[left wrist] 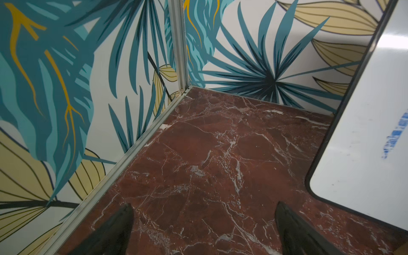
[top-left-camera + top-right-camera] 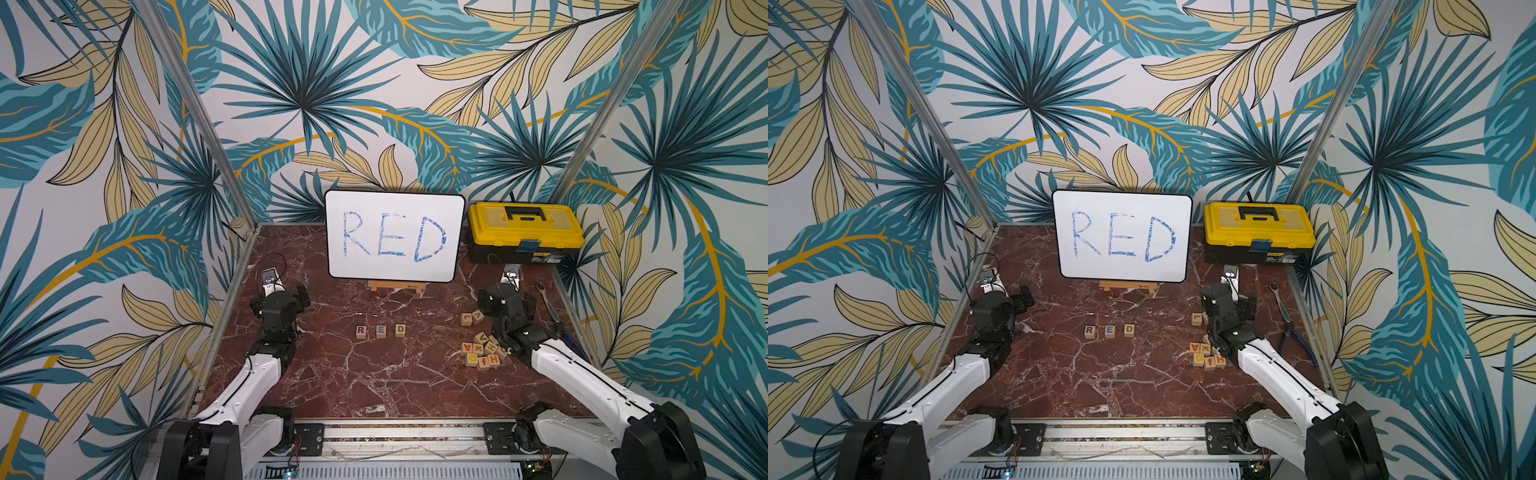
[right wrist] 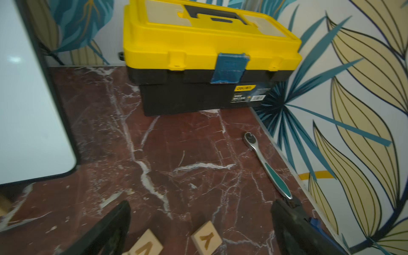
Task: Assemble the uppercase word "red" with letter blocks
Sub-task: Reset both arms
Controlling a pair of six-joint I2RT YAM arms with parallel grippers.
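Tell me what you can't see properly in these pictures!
- Loose blocks: in both top views the right arm covers part of the heap.
- Pliers: in a top view, the arm hides them partly.
- Toolbox: closed, so nothing inside shows.
- Whiteboard: the left wrist view's edge cuts it off, leaving one blue stroke.
- Toolbox label: too blurred to read.

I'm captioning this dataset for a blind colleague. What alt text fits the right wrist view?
The open right gripper hovers over a red marble table, above two wooden letter blocks. Beyond stands a closed yellow-and-black toolbox, with a ratchet wrench beside the leaf-patterned wall and a whiteboard's edge opposite.
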